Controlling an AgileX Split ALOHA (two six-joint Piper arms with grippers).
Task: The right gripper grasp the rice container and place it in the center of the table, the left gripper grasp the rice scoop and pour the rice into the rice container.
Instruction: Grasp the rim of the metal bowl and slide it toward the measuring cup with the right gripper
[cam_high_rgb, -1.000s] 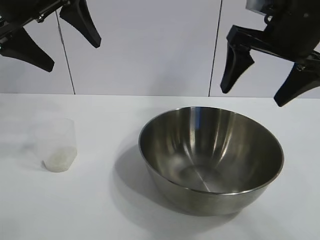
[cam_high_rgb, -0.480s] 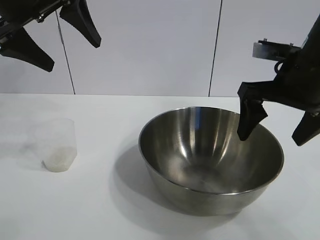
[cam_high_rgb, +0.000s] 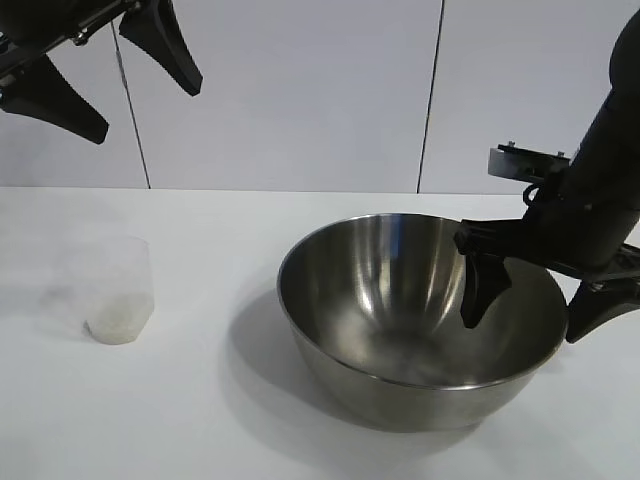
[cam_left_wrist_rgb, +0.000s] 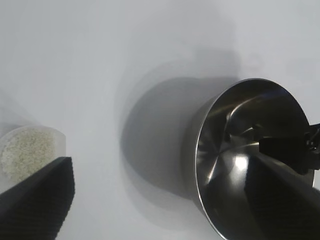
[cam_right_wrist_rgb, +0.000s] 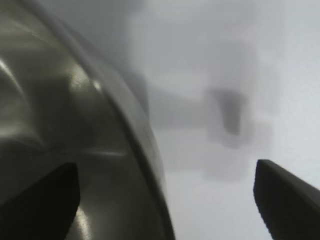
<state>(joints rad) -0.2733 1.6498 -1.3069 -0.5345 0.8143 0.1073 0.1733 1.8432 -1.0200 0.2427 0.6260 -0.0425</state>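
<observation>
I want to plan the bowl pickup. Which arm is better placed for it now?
The right. The right gripper straddles the bowl's rim, one finger inside and one outside, jaws open. The left gripper hangs high above the cup, far from the bowl.

The bowl (cam_high_rgb: 420, 320) is a large round steel one with a rolled rim, standing upright on the white surface (cam_high_rgb: 200, 420) at about 4 o'clock from the middle of the exterior view. Its polished inside is bare and mirrors the wall panels; a soft shadow falls toward 9 o'clock.

The cup (cam_high_rgb: 118, 290) is small, clear plastic and tapered, upright at about 9 o'clock, well apart from the bowl. A low heap of rice (cam_high_rgb: 118, 322) lies in its bottom; the left wrist view shows the white grains (cam_left_wrist_rgb: 25, 152) from above.

The right hand (cam_high_rgb: 535, 305) straddles the bowl's rim at 3 o'clock, one finger inside, the other outside, jaws apart.
</observation>
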